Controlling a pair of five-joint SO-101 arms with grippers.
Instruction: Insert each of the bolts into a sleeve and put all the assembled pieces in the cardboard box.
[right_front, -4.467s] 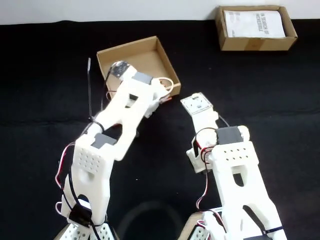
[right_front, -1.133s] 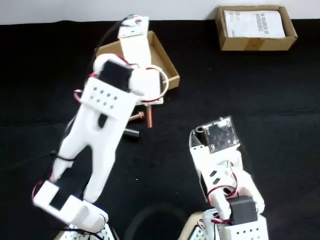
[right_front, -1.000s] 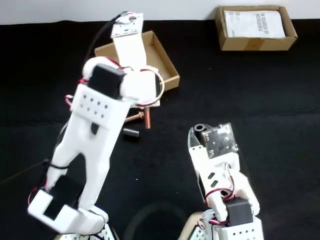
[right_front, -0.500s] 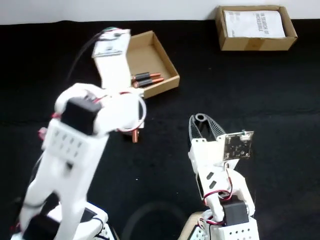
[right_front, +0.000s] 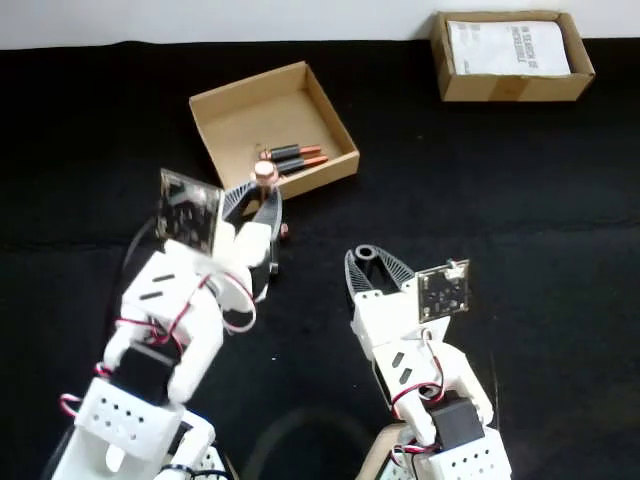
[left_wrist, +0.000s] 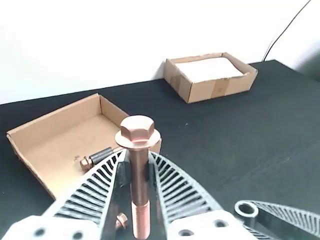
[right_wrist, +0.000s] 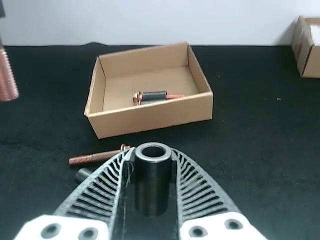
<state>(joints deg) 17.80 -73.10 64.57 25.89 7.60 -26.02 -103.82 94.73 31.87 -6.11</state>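
From above, the left gripper (right_front: 258, 200) is closed on a copper bolt (right_front: 264, 172) held head-up just in front of the cardboard box (right_front: 245, 120), where two assembled pieces (right_front: 292, 157) lie near the front wall. The right gripper (right_front: 369, 263) is clamped on a dark sleeve (right_front: 365, 253) over the black table (right_front: 520, 250), with a second box (right_front: 500, 88) at the far edge. In the left wrist view, the bolt (left_wrist: 137, 132) stands upright between the ribbed fingers (left_wrist: 102, 172), the cardboard box (left_wrist: 60, 140) behind it. In the right wrist view, the sleeve (right_wrist: 151, 185) sits upright between the fingers (right_wrist: 197, 187), open end up; a loose bolt (right_wrist: 97, 156) and a loose sleeve (right_wrist: 82, 175) lie on the table before the cardboard box (right_wrist: 150, 120).
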